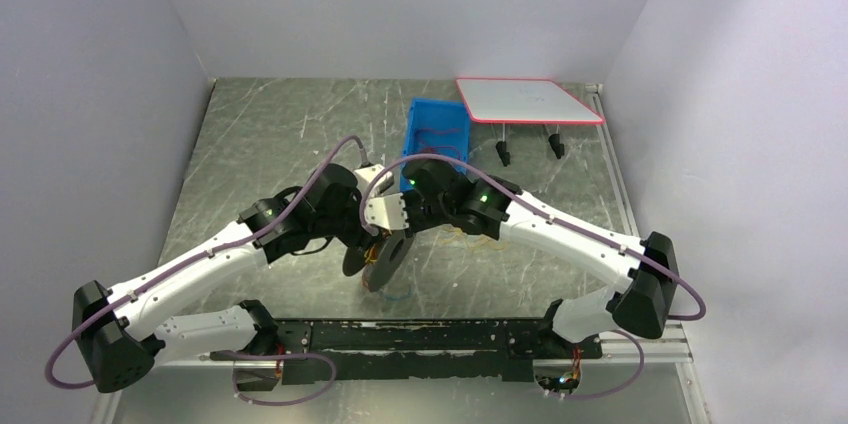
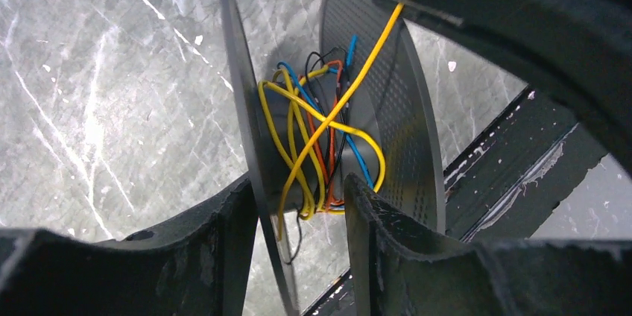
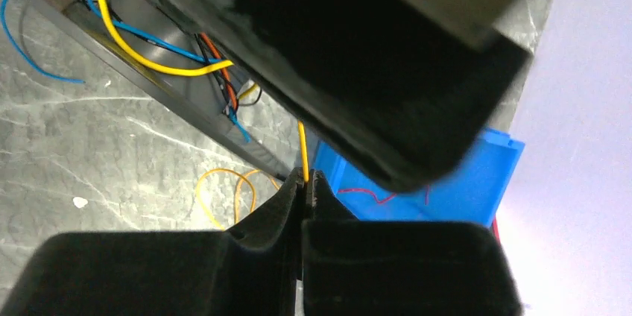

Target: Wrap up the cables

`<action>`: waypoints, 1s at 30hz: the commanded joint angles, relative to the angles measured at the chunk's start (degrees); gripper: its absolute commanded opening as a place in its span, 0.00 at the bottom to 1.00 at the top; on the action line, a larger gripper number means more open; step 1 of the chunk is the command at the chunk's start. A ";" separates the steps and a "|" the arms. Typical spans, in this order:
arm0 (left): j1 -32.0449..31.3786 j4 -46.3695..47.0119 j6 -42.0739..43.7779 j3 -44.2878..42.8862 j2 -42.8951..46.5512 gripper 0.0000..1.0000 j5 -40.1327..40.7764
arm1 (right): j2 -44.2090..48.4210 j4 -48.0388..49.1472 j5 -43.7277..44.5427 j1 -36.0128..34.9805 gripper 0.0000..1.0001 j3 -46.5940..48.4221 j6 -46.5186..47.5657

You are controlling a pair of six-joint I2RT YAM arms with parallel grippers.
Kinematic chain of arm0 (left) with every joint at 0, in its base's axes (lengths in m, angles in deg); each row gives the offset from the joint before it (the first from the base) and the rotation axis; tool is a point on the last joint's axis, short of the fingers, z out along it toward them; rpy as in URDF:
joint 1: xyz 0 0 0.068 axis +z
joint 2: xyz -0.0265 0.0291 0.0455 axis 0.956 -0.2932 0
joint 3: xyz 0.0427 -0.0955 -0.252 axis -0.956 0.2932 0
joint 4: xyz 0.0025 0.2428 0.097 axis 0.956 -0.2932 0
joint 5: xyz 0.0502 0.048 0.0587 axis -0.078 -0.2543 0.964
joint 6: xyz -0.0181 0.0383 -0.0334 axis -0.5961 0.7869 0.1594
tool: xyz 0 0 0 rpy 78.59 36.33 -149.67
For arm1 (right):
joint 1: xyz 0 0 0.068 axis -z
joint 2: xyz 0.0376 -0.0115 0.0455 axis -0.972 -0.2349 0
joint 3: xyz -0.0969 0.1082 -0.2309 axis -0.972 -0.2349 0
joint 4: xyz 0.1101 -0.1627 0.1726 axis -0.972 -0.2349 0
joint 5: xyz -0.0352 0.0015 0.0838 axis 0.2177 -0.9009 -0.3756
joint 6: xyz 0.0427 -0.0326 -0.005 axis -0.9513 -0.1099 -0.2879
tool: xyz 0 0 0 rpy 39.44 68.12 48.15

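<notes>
Grey marbled bench [image 1: 250,144] from above, with both arms meeting over a dark spool [image 1: 385,256] standing on edge near the middle. Hard to read any cables [image 1: 470,234] here beyond a few thin orange threads just beside the right arm. Both sets of jaws buried under the wrists. Further back, a blue bin [image 1: 437,139] and a red-rimmed white board [image 1: 527,101].

From the left wrist: left jaws astride the near flange, one finger [image 2: 201,256] outside it and the other inside against the hub, open and not clamped on the spool. Already on the hub: several turns of yellow, orange, blue and black, crossed and slack rather than neat. One yellow cable [image 2: 358,70] running taut up and out past the far flange.

From the right wrist: right jaws pinched tight on the yellow cable, just off the flange. Not yet wound, lying on the bench: a yellow-orange loop [image 3: 223,189] and a blue tail [image 3: 30,55]. Something thin and red in the blue bin. Judged partway through, with winding and tidying left. Cannot tell how much free length remains or where the loose ends finish, with a large dark blurred body blocking half the frame.
</notes>
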 commanded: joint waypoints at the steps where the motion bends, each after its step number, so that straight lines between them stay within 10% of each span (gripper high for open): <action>1: -0.34 2.63 1.15 0.39 0.11 0.50 -2.76 | -0.69 2.70 -3.28 -0.85 0.00 -2.31 2.57; 20: -0.11 2.14 0.66 0.76 -1.98 0.45 -1.58 | 3.28 11.53 -10.92 -2.20 0.00 -6.90 2.29; 30: 0.30 2.18 1.03 0.67 -2.42 0.18 -2.67 | 2.58 11.02 -9.92 -2.38 0.00 -6.64 1.53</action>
